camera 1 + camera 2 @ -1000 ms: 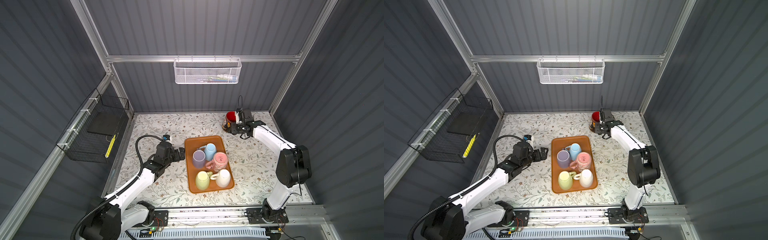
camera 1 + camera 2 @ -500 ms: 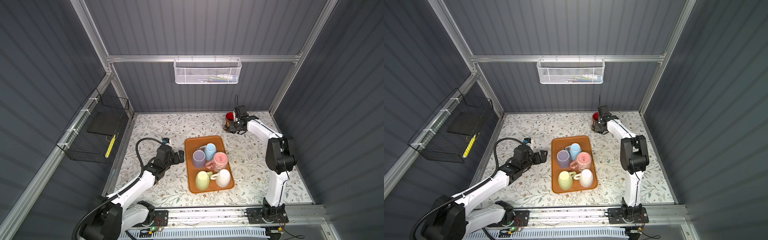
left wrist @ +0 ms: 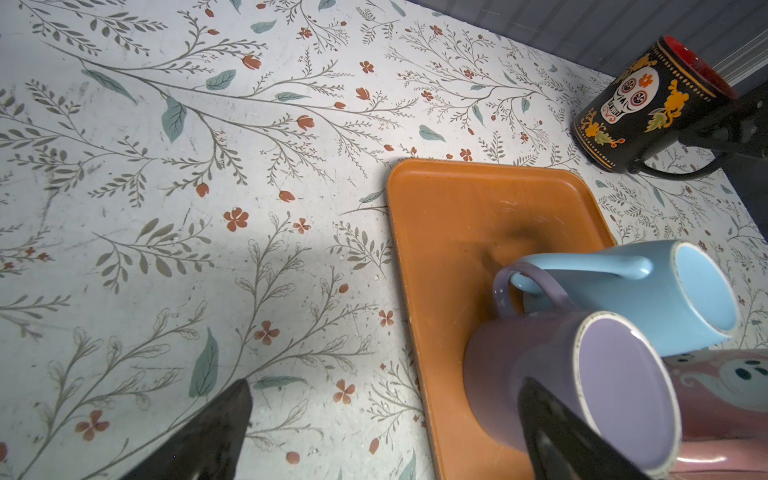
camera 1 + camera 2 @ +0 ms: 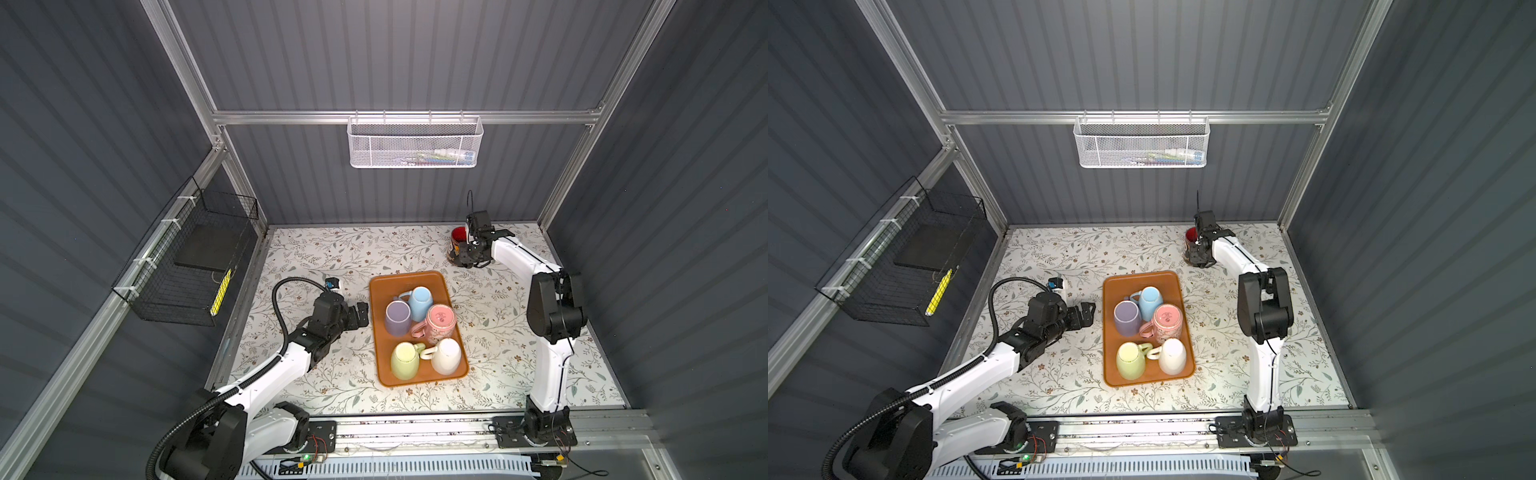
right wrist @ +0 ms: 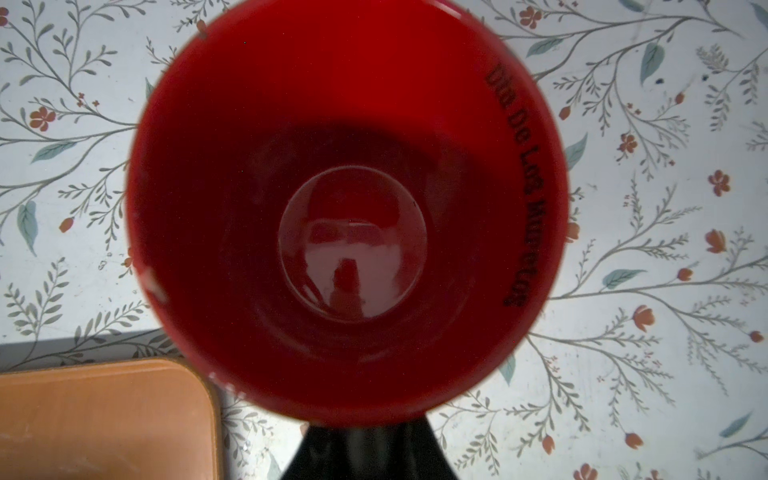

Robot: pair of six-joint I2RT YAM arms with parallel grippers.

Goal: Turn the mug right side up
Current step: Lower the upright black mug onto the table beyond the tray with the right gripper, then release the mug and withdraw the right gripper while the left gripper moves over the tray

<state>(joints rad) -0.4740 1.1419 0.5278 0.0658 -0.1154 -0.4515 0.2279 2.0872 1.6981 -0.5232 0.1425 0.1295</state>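
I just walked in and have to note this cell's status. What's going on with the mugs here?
The right gripper is shut on the handle of the black skull mug at the far right of the table. The mug stands right side up, its red inside facing upward. Whether its base rests on the table is unclear. The left gripper hovers open beside the orange tray, near the purple mug, one of five sitting upside down on it.

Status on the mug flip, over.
Left gripper open, beside tray. Right gripper shut on black mug, at handle. Mug upright, red inside up. Nothing blocking.
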